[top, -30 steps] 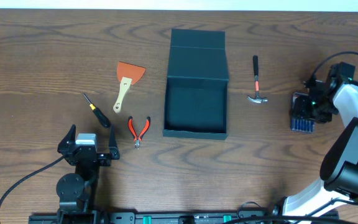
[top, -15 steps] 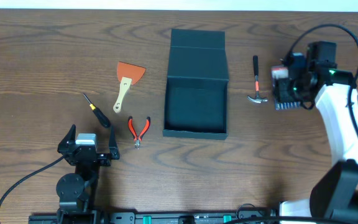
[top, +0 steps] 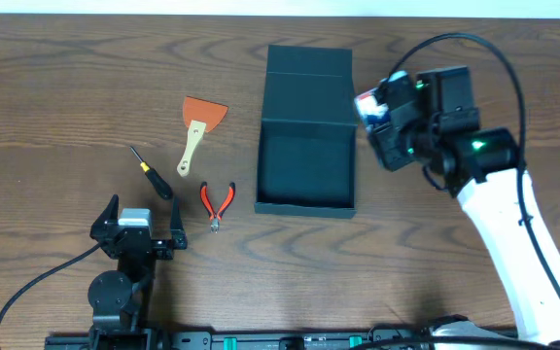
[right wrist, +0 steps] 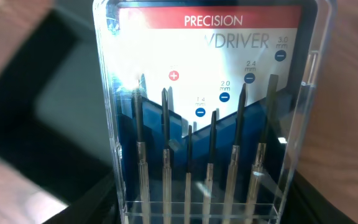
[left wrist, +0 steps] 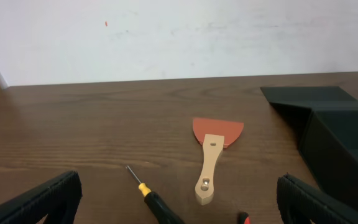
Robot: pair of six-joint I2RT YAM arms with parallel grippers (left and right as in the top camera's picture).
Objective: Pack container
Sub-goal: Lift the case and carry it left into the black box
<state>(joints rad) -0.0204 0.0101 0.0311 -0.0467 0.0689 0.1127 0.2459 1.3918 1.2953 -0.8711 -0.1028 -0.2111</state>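
The container, a dark teal box with its flap lid laid open toward the far side, stands mid-table, its inside bare. My right gripper hovers just off the container's right wall, shut on a clear case of precision screwdrivers. In the right wrist view the case fills the frame between the dark fingers, with the container's dark inside behind it on the left. My left gripper rests open at the near left, nothing between its fingers.
Left of the container lie an orange scraper with a wooden handle, a black-and-yellow screwdriver and red pliers. In the left wrist view the scraper and screwdriver lie ahead, with the container at the right.
The right arm has swung left from the table's right side, carrying the screwdriver case to the container's right wall. It now covers the hammer. The left arm has not moved.
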